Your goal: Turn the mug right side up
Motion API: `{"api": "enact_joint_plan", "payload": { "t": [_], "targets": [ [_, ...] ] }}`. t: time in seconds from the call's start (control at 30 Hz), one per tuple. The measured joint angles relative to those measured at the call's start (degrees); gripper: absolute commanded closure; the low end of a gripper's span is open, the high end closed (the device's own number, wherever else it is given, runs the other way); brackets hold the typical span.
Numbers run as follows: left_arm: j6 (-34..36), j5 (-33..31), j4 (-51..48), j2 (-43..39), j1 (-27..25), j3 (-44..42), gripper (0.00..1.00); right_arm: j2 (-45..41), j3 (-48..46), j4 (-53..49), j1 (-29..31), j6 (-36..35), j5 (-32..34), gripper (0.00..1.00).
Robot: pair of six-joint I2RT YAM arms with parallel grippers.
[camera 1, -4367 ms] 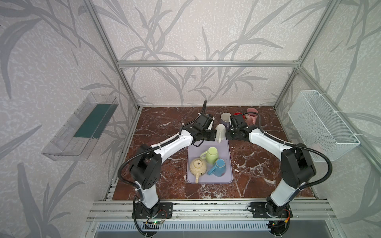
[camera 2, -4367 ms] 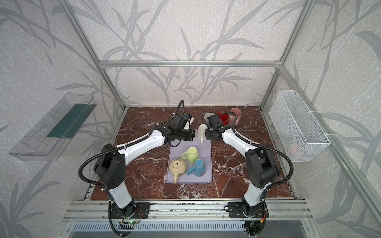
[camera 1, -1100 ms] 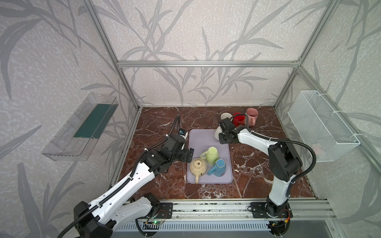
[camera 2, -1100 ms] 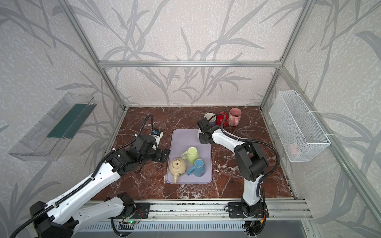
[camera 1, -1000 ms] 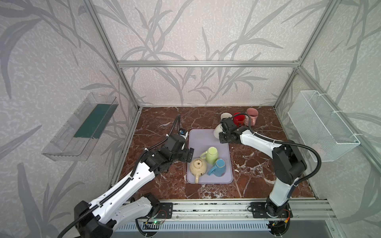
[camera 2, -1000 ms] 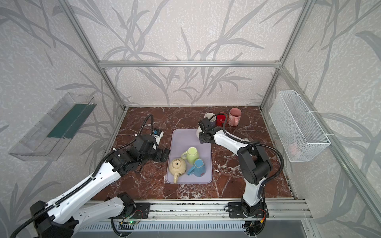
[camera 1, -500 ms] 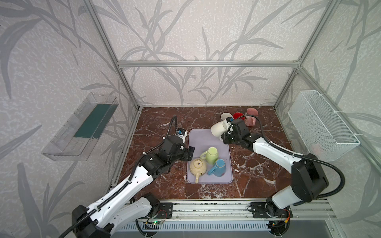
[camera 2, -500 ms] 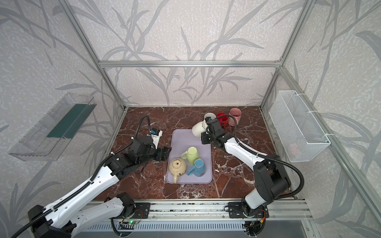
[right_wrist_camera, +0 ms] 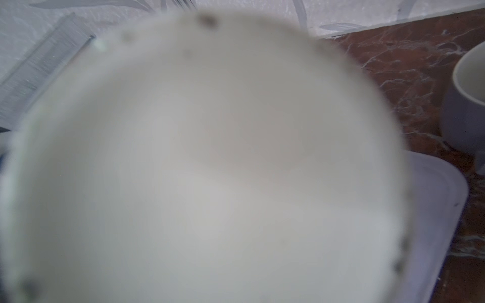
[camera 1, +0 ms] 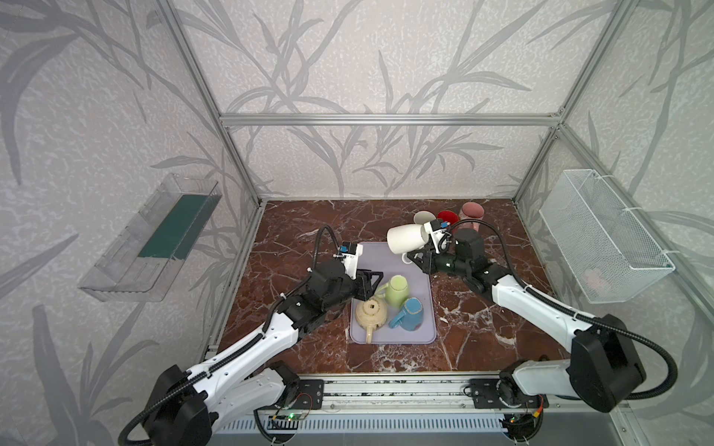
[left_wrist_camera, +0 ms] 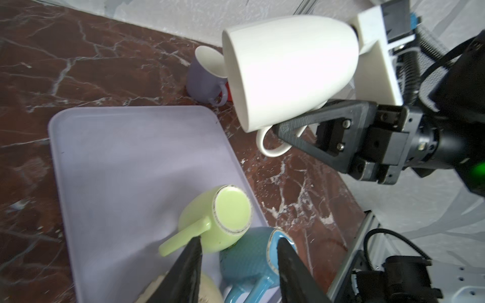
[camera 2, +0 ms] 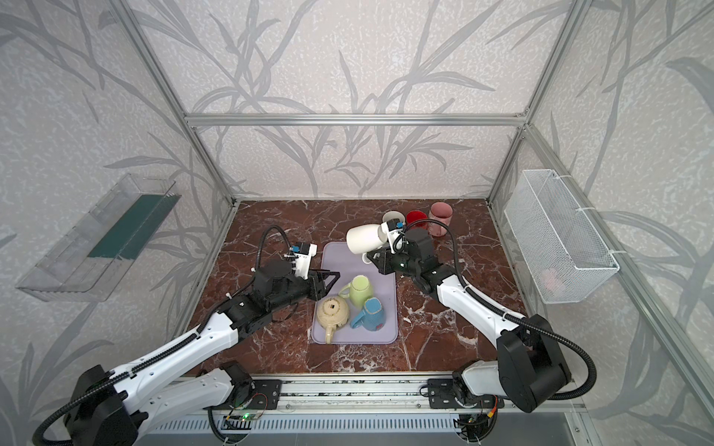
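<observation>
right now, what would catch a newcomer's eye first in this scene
The white mug stands out, held aloft on its side by the right gripper by its handle, near the far end of the lilac tray. Next, the green mug, blue mug and cream teapot crowded at the tray's near end, the left gripper open beside them.

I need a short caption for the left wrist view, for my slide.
Right gripper holds the white mug by its handle, tipped sideways in the air near the lilac tray.

The white mug [right_wrist_camera: 204, 170] fills the right wrist view as a blur — in the left wrist view, the teapot [left_wrist_camera: 211, 290] is cut off and the red mug [left_wrist_camera: 228, 95] mostly hidden.
</observation>
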Motion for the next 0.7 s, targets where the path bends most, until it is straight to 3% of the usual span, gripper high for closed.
{"api": "enact_joint_plan", "payload": {
  "t": [0.27,0.7],
  "targets": [
    [-6.0,7.4,18.2,7.5,0.0,-0.3,0.54,0.7,-3.8,17.5,-5.0,13.8,-13.9,1.0],
    [-8.7,12.0,27.9,17.0,0.5,3.8,0.56,1.4,-6.0,30.2,-6.8,22.4,-21.0,1.0]
  ]
}}
